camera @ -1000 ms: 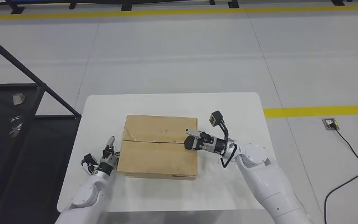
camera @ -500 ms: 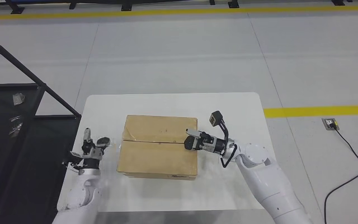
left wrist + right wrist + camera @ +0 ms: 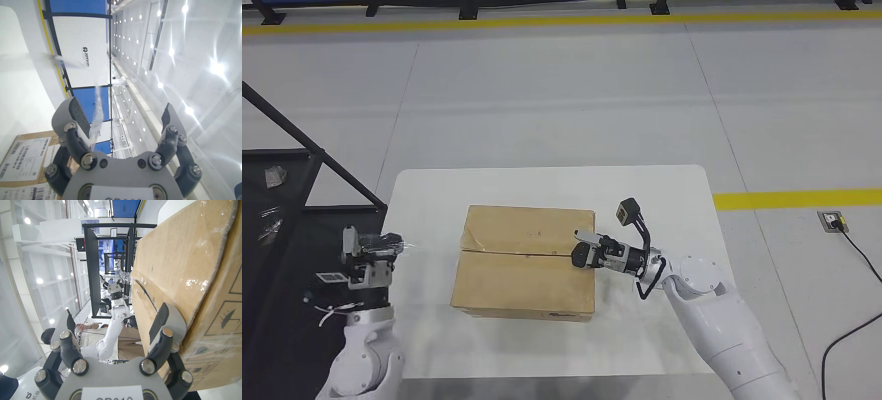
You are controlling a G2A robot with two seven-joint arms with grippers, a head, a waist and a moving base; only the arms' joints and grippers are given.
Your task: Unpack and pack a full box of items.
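Top view, item one: cardboard box [image 3: 527,260], flaps shut, set mid-way on the white table [image 3: 662,190]. Its centre seam [image 3: 522,254] runs across between the two arms. The contents are hidden under the flaps.

Step in hand, as we judge it: unsealing, the first part of unpacking.

Left gripper [image 3: 122,114]: jaws wide, raised by the table's left edge, well apart from the box. A strip of clear tape [image 3: 97,115] clings to one finger pad [image 3: 78,115] and trails loose (it looks stuck rather than gripped, though the film is thin and we cannot be sure).

Right gripper [image 3: 579,252]: jaws wide, holding nothing, at the box's right edge by the seam. One finger lies against the top flap and the other is clear of the cardboard.

Next move, in our judgement: shed the tape from the left pad, then work a finger under a flap edge at the seam and lift. The right gripper is already well placed for this. No flap is raised yet.
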